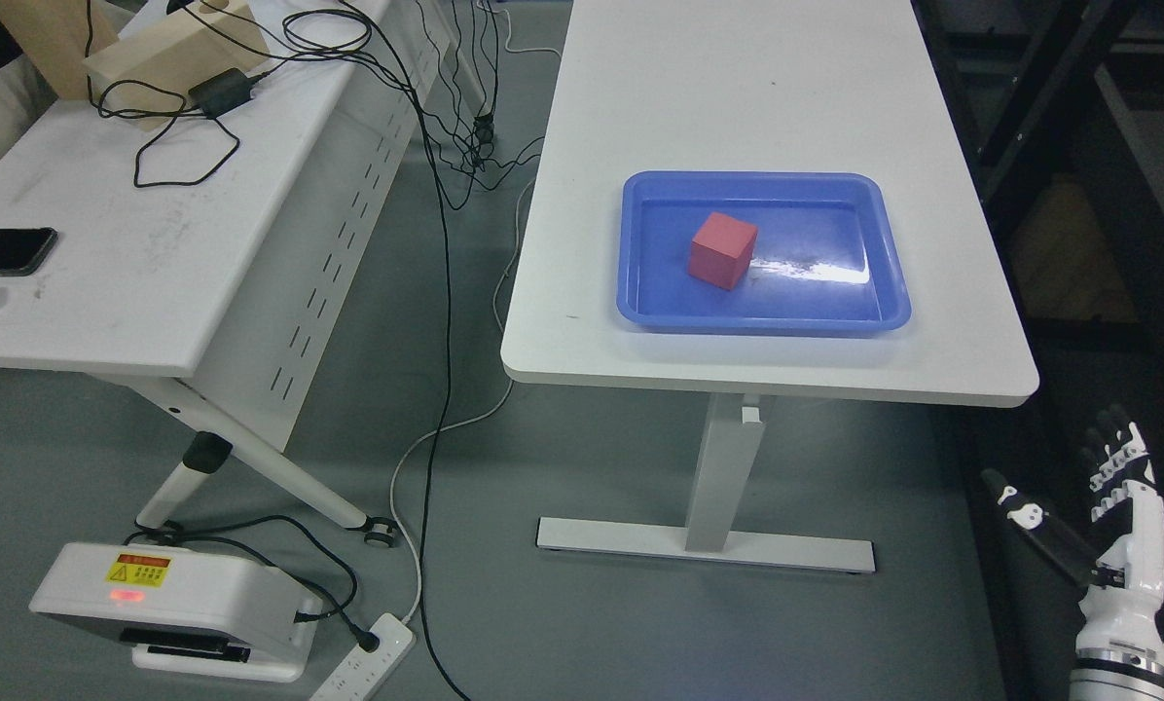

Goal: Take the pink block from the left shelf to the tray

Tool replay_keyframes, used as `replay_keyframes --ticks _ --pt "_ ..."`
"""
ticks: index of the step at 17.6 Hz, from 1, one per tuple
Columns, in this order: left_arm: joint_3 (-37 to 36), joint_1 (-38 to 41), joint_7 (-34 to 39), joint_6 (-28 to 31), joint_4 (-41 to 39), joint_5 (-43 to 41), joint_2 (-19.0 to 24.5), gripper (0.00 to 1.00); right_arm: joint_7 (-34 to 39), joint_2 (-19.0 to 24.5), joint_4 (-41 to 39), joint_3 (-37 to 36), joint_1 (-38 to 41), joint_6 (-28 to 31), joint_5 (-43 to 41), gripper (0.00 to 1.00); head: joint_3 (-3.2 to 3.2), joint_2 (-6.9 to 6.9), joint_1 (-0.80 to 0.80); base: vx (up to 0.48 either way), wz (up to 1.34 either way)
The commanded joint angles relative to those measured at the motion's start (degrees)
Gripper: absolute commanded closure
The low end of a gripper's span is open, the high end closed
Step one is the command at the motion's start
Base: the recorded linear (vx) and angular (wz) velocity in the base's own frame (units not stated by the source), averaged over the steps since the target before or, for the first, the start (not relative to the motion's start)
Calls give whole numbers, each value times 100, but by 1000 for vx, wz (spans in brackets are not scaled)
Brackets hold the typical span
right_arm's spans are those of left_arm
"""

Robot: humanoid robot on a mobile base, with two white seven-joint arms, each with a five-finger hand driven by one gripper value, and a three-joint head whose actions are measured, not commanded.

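The pink block (723, 250) sits inside the blue tray (640, 302) on the table (738, 97), well up and left of the right robot hand (1093, 506), which hangs low with fingers spread and empty. Little seems at risk; a stray upward swing could clip the table edge.

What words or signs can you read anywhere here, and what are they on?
No text here can be read.
Yellow and red warning sticker on the white box on the floor: print too small and blurred.
Pink block, blue tray and phone: no writing shows.
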Motion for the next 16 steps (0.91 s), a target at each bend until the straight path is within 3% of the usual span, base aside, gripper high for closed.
replay_keyframes --ticks 1,5,16 --pt "0 1 2 4 -100 44 100 0 198 -100 3 -7 8 21 -28 0 0 0 0 -186 -270" --pt "0 1 2 4 -100 44 100 0 594 -100 3 -7 8 127 -28 0 0 0 0 -240 -248" --pt "0 1 2 4 -100 44 100 0 788 -100 12 37 -18 127 -28 0 0 0 0 -234 -132"
